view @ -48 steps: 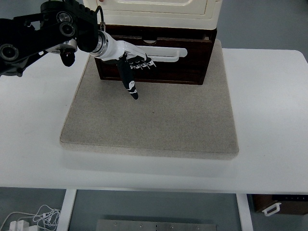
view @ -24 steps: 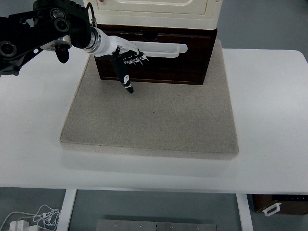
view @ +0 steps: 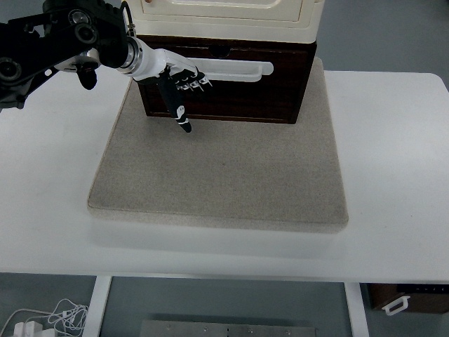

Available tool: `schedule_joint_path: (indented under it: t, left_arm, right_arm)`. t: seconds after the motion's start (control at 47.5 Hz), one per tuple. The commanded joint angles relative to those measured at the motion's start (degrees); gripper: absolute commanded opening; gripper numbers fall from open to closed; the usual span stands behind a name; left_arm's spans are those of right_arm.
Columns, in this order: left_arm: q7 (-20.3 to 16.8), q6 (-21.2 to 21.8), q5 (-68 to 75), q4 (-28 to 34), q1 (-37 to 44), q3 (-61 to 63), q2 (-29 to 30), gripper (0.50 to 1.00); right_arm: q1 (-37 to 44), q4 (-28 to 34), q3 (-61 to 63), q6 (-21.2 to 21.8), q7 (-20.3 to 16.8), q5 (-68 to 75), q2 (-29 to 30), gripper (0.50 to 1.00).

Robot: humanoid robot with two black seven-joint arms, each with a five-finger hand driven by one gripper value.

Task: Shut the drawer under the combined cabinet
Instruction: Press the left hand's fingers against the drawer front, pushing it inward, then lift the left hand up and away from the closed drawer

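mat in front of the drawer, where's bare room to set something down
Most of the grey mat is bare, from the drawer front to its near edge. The white table right of it is bare too. It is crowded only at the handle, where the left hand presses.

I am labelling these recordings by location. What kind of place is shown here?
Probably a robotics lab or test bench, not a home: a small combined cabinet with its dark drawer stands on a grey mat on a plain white table, and the left hand rests against the drawer.
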Motion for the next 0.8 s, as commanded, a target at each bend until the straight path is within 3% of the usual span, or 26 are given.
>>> schedule_joint_path:
  t: [0.0, 0.463, 0.778]
  left_arm:
    - [0.0, 0.0, 0.0, 0.3, 0.0, 0.0, 0.0, 0.979]
    - [-0.1, -0.2, -0.3, 0.9, 0.0, -2.5, 0.2, 0.981]
    - [-1.0, -5.1, -1.1, -1.3, -0.1, -7.8, -0.4, 0.992]
  right_arm:
    - [0.0, 0.0, 0.0, 0.0, 0.0, 0.0, 0.0, 0.952]
    - [0.0, 0.0, 0.0, 0.0, 0.0, 0.0, 0.0, 0.952]
    - [0.0, 0.0, 0.0, 0.0, 0.0, 0.0, 0.0, 0.952]
